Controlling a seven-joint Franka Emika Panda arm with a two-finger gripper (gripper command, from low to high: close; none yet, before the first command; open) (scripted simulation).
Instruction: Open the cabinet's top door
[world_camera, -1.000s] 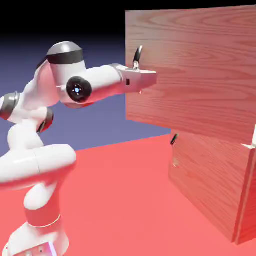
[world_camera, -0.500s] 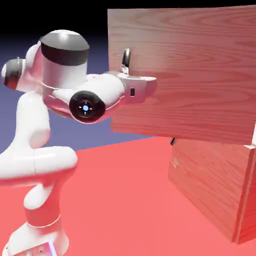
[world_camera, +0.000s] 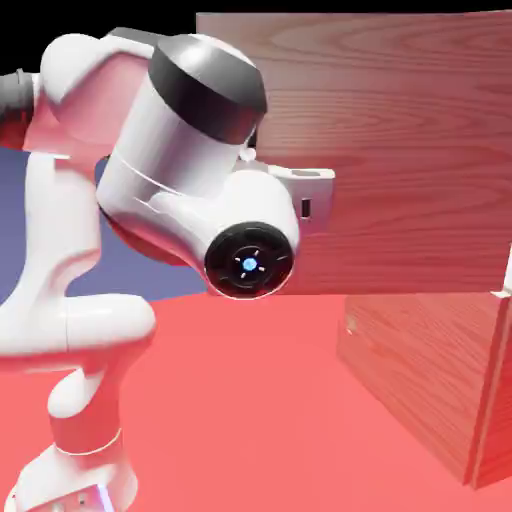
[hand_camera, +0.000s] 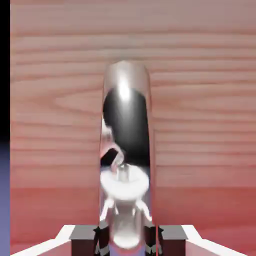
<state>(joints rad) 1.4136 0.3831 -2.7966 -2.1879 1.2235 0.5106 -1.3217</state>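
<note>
The cabinet (world_camera: 500, 400) of reddish-brown wood stands at the exterior view's right. Its top door (world_camera: 400, 150) is swung far out from the cabinet body, with its free edge toward the exterior view's left. My gripper (world_camera: 318, 195) presses against the door's face; my forearm hides its fingers and the handle there. In the hand view the handle (hand_camera: 125, 115) is a shiny dark bar running up the middle, in front of the door's wood grain (hand_camera: 205, 100). My gripper (hand_camera: 127, 239) is shut on the handle's lower end, one grey fingertip on each side.
The shorter lower door (world_camera: 420, 380) sits shut under the top door. My elbow joint (world_camera: 250, 260) bulks large in front of the door's left part. The red table (world_camera: 250, 420) stretches between my base (world_camera: 80, 470) and the cabinet.
The top door has swung further open toward the exterior view's left, its free edge moving with my hand. My elbow has rolled toward the camera and now hides the handle.
</note>
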